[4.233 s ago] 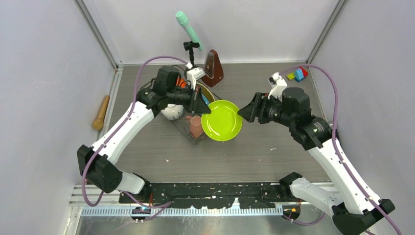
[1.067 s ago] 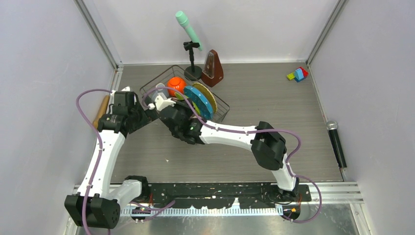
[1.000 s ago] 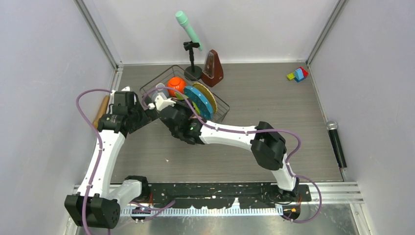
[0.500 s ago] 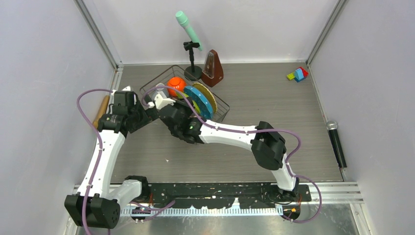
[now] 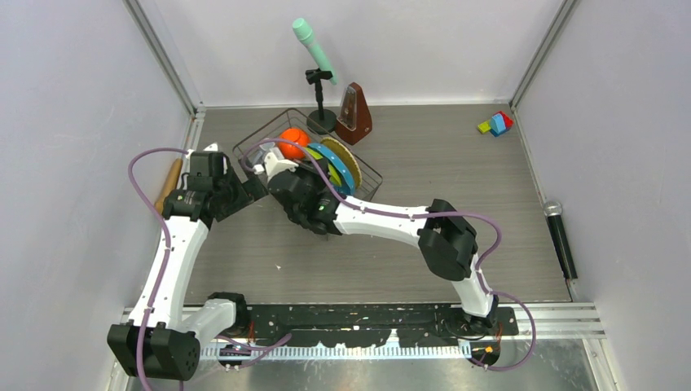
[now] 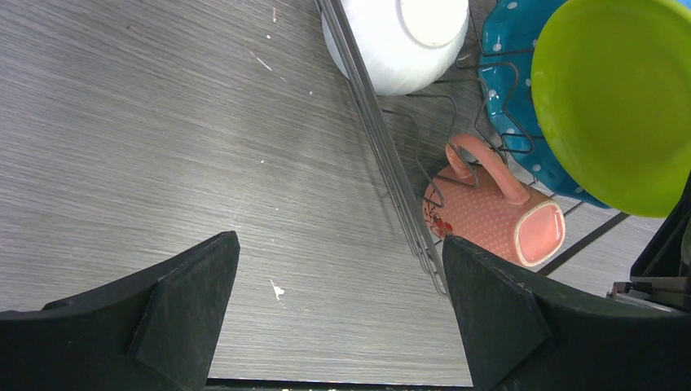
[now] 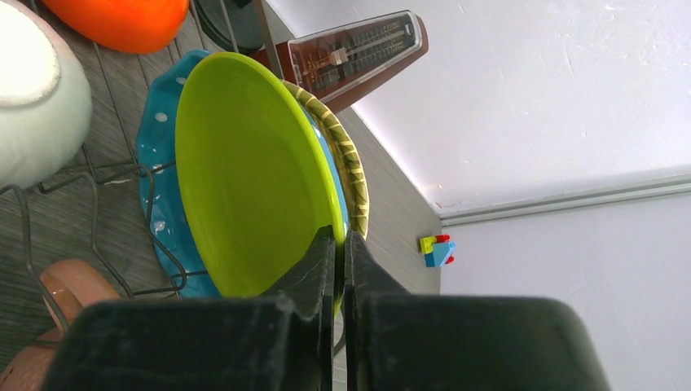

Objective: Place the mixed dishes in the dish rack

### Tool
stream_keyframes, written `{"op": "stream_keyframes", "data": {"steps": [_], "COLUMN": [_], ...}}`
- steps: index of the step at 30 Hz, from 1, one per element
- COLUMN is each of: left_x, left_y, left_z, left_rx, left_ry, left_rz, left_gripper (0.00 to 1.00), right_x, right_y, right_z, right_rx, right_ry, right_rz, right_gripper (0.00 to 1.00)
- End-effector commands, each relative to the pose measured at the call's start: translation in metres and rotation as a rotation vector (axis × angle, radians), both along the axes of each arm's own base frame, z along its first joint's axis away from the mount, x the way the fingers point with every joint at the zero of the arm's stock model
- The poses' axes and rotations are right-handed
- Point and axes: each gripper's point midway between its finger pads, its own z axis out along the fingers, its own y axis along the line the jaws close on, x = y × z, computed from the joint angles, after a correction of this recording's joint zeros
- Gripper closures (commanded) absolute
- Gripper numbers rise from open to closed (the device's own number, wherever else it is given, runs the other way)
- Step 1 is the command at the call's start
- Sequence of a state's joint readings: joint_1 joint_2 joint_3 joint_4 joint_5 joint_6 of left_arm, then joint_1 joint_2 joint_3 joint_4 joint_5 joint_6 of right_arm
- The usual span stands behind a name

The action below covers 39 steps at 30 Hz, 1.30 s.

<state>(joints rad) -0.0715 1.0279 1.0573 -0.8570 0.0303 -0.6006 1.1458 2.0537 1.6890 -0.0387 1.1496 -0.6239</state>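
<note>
"From above?"
"The orange bowl (image 5: 292,140) sits inside the dish rack (image 5: 371,176)."
"Left wrist?"
"The left gripper (image 6: 338,244) gapes empty beside the rack, with the pinkish-tan mug (image 6: 493,221) and white bowl (image 6: 399,41) inside."
"Right wrist?"
"The right gripper (image 7: 336,244) pinches the lime-green plate (image 7: 253,163), upright in the rack. Probably only its release is left."

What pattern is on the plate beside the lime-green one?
The blue plate has white dots and a scalloped rim; clearest in the right wrist view.

The mug (image 6: 491,218) lies in the dish rack (image 6: 381,147) beside plates (image 6: 619,98) standing on edge.
</note>
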Motion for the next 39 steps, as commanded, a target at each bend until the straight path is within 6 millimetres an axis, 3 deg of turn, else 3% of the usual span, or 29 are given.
{"op": "stream_keyframes", "data": {"steps": [1, 11, 13, 15, 16, 18, 23, 29, 32, 37, 38, 39], "left_x": [0.007, 0.006, 0.006, 0.007, 0.007, 0.008, 0.01, 0.019, 0.024, 0.031, 0.034, 0.037], "left_y": [0.003, 0.004, 0.004, 0.004, 0.003, 0.002, -0.004, -0.03, -0.043, -0.054, -0.057, -0.061], "left_z": [0.009, 0.009, 0.008, 0.008, 0.008, 0.007, 0.0, -0.014, -0.017, -0.03, -0.033, -0.035], "left_rx": [0.004, 0.002, 0.002, 0.001, 0.0, -0.003, -0.032, -0.187, -0.257, -0.329, -0.346, -0.369], "left_ry": [-0.044, -0.049, -0.044, -0.043, -0.043, -0.039, -0.021, 0.006, 0.006, 0.014, 0.017, 0.016], "left_rz": [0.021, 0.028, 0.029, 0.028, 0.026, 0.025, 0.009, -0.02, -0.046, -0.052, -0.053, -0.055], "left_gripper": [0.0, 0.0, 0.0, 0.0, 0.0, 0.0, 0.0, 0.03, 0.06, 0.1, 0.13, 0.18], "right_x": [0.001, 0.005, 0.005, 0.005, 0.005, 0.004, 0.002, -0.013, -0.021, -0.026, -0.023, -0.025], "right_y": [-0.02, -0.018, -0.018, -0.019, -0.019, -0.02, -0.026, -0.029, -0.035, -0.076, -0.087, -0.099], "right_z": [0.031, 0.001, -0.003, -0.002, 0.0, 0.005, 0.026, 0.053, 0.057, 0.067, 0.057, 0.067], "right_rx": [0.067, 0.106, 0.109, 0.119, 0.131, 0.153, 0.206, 0.367, 0.458, 0.631, 0.647, 0.719], "right_ry": [-0.049, 0.025, 0.033, 0.035, 0.033, 0.035, 0.074, 0.191, 0.266, 0.33, 0.363, 0.354], "right_rz": [-0.062, -0.033, -0.035, -0.043, -0.045, -0.045, -0.047, 0.027, 0.059, 0.032, 0.015, 0.007], "right_gripper": [1.0, 1.0, 0.96, 0.73, 0.53, 0.38, 0.3, 0.27, 0.27, 0.26, 0.26, 0.26]}}
